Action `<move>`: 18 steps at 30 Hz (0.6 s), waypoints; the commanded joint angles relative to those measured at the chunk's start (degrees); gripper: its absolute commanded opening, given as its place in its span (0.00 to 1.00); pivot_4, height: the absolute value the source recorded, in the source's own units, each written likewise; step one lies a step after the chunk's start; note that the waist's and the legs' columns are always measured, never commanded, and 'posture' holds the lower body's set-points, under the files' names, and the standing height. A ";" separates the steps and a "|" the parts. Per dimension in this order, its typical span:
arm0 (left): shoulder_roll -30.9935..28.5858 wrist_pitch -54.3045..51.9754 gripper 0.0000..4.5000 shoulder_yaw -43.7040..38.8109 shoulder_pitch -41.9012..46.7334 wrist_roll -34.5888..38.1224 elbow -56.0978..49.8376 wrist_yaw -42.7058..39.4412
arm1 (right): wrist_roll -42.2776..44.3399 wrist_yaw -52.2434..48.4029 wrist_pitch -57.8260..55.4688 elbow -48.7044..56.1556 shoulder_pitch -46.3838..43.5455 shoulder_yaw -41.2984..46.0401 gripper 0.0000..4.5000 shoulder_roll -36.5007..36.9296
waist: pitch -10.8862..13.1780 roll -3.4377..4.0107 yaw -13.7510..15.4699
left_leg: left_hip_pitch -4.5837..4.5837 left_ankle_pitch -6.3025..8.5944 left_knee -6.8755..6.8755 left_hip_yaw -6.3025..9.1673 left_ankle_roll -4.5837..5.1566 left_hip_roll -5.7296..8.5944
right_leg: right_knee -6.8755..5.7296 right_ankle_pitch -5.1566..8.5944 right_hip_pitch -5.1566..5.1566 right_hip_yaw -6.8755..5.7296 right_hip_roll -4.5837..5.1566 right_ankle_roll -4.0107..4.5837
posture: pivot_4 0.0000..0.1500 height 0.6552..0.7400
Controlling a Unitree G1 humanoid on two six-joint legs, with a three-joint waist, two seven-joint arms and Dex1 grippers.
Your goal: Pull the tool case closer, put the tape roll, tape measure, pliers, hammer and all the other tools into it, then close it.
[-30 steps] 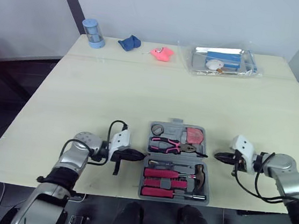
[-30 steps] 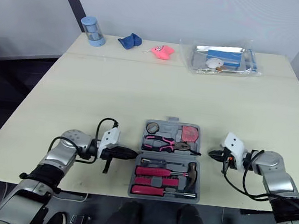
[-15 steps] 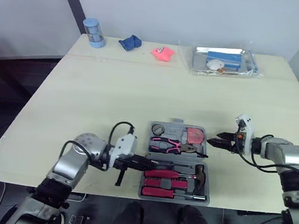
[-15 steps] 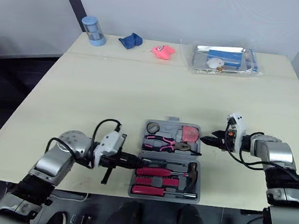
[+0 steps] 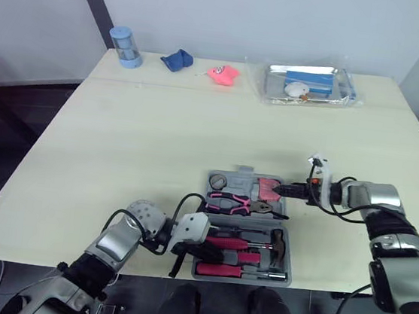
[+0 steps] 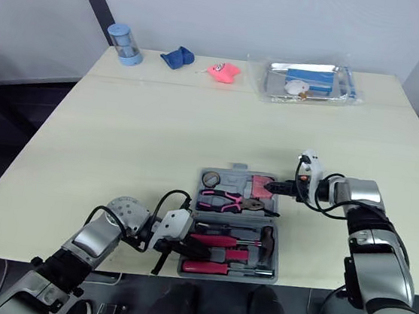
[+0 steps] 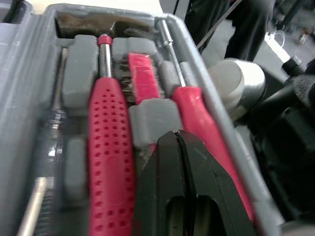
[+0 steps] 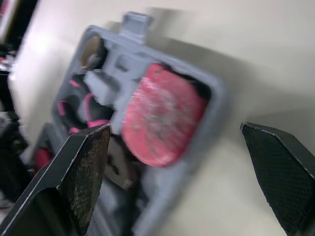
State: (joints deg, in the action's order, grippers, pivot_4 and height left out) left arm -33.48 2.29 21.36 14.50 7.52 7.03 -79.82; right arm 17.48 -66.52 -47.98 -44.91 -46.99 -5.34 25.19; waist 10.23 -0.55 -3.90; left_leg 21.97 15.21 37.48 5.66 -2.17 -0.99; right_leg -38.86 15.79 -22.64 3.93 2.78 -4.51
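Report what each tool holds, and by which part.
Nothing is held. The left tool is shut empty over the tool case; the right tool is open astride its corner.

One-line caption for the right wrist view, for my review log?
Open right gripper faces the edge of the tool case, pink tape measure seated inside.

No legible text, label or number anywhere.
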 commanded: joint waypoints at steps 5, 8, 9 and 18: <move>-0.18 1.43 0.00 1.32 -0.56 -1.77 2.38 0.71 | 1.55 -5.97 2.22 -6.36 -3.43 2.32 0.98 -2.03 | -0.01 0.02 -0.17 | -0.01 0.00 0.00 -0.01 0.00 0.00 | 0.00 0.00 0.00 0.00 0.00 0.00 | 1.00 1.00; -0.31 1.58 0.00 1.31 -1.02 -1.70 2.34 0.78 | 1.79 -7.84 3.05 -8.83 -4.82 3.50 0.98 -2.83 | -0.01 0.03 -0.28 | -0.01 0.00 0.00 -0.01 0.00 0.00 | 0.00 0.00 0.00 0.01 0.00 0.00 | 1.00 1.00; -0.35 1.58 0.00 1.28 -1.13 -1.67 2.33 0.79 | 1.64 -8.44 3.42 -9.36 -5.11 3.61 0.98 -2.95 | -0.01 0.03 -0.36 | -0.01 0.00 0.00 -0.01 0.00 0.00 | -0.01 0.00 0.00 0.01 0.00 0.00 | 1.00 1.00; -0.68 1.29 0.00 0.49 -2.05 -0.89 2.08 1.39 | 2.97 -16.80 3.10 -8.98 -5.94 4.84 0.98 -3.12 | -0.02 0.04 -0.38 | -0.02 0.00 -0.01 -0.01 0.00 0.00 | -0.01 0.00 0.00 0.01 0.00 0.00 | 1.00 1.00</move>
State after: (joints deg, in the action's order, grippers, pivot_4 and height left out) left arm -33.48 4.28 21.07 13.59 8.21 7.86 -78.98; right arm 18.48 -80.58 -44.70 -56.03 -51.19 -1.65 22.10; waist 10.21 -0.51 -4.29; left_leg 21.96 15.21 37.47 5.66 -2.17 -0.99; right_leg -38.87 15.79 -22.64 3.94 2.77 -4.51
